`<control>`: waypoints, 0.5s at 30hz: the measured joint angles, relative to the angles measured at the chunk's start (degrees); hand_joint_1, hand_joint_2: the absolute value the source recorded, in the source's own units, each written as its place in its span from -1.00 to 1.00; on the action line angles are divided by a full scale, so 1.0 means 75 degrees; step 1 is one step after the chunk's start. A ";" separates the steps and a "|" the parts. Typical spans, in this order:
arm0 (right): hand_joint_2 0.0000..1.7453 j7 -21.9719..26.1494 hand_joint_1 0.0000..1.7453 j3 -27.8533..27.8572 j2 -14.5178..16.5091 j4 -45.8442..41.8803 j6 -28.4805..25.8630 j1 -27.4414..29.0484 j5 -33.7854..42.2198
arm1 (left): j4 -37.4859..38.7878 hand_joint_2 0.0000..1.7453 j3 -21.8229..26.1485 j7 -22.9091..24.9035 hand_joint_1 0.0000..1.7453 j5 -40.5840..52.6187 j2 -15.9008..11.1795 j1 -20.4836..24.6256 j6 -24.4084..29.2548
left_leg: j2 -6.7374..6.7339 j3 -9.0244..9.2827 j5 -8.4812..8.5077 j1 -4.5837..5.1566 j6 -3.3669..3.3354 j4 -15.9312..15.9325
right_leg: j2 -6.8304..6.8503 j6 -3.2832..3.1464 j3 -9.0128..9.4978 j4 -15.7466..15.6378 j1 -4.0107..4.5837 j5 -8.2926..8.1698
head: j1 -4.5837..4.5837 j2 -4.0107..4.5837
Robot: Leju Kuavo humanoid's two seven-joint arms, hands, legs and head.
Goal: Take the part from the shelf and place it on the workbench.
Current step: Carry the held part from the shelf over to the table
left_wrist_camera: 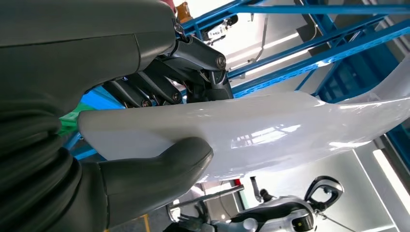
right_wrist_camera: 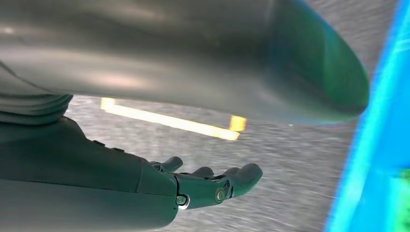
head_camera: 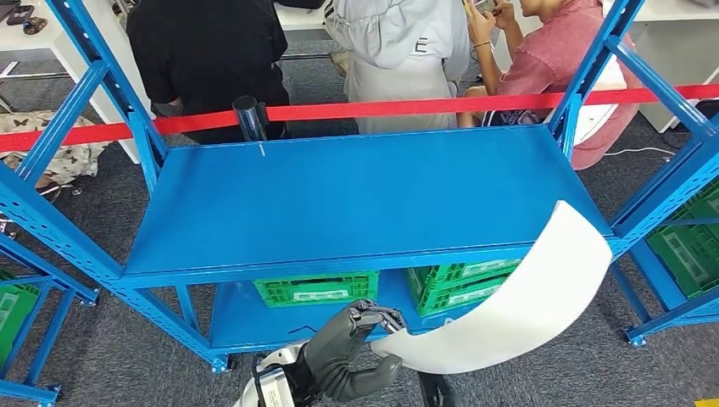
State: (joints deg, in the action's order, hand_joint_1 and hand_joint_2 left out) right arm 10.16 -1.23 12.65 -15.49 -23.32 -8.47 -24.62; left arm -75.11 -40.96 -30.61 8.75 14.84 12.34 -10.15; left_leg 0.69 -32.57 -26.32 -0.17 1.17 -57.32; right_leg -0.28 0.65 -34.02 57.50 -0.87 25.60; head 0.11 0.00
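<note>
The left robot hand [head_camera: 352, 352] grips one end of the curved white part [head_camera: 517, 305], held clear off the blue shelf's [head_camera: 356, 199] front right corner; the right robot hand [right_wrist_camera: 208, 186] hangs open. Keeping the grip firm should steady the long free end during carrying.

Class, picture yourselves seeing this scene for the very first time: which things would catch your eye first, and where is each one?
First comes the long curved white panel, gripped at one end by the robot's left hand low in front of the blue shelf, its far end arcing up over the shelf's right corner. Next, the red tape stretched across behind the shelf, with three people sitting beyond it. The right hand holds nothing, fingers apart above grey carpet.
</note>
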 joint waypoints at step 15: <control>-1.00 -0.1917 -1.00 0.0050 -0.0352 0.0334 -0.0522 0.0289 -0.0364 | -0.0019 1.00 -0.0001 0.0049 1.00 -0.0130 0.0003 0.0004 0.0063 | -0.0010 -0.0007 -0.0028 0.0061 -0.0145 -0.0040 | -0.0001 0.0115 0.0034 -0.0031 -0.0066 -0.0019 | 0.0021 0.0000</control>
State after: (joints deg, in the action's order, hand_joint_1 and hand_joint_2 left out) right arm -4.22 -0.85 10.01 -12.98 -27.23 -6.30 -27.35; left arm -75.25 -40.97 -30.24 7.77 14.86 12.37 -9.67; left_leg 0.62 -32.62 -26.52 0.29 0.08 -57.62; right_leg -0.28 1.52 -33.76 57.27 -1.36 25.46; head 0.26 0.00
